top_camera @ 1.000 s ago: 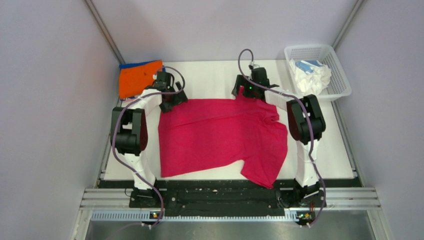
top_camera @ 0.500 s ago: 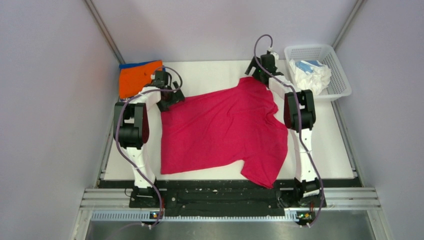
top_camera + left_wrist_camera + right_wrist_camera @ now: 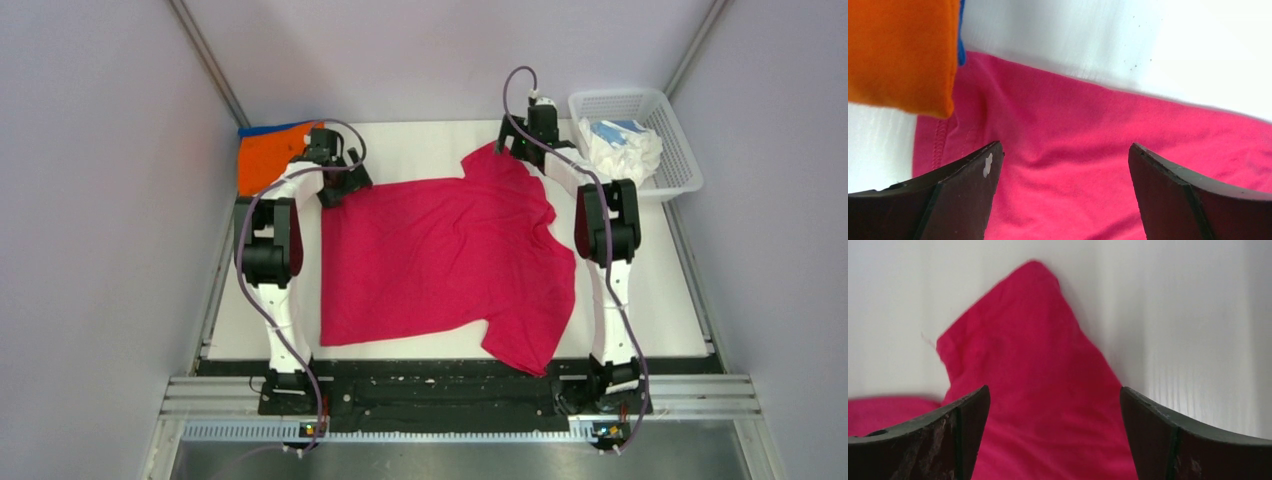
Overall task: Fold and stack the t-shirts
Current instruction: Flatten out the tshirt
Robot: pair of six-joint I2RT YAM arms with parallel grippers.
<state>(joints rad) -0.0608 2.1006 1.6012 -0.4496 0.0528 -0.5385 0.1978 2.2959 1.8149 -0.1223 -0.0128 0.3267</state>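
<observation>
Both left hand [image 3: 1063,147] and right hand [image 3: 1053,388] gape above the crimson-pink t-shirt [image 3: 440,260].

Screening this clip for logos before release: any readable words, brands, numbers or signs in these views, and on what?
None can be read in any view.
The crimson-pink t-shirt, orange t-shirt and white mesh basket show no print.
A pale fleck at the pink shirt's edge in the right wrist view is too small and blurred to tell whether it is a label.
</observation>
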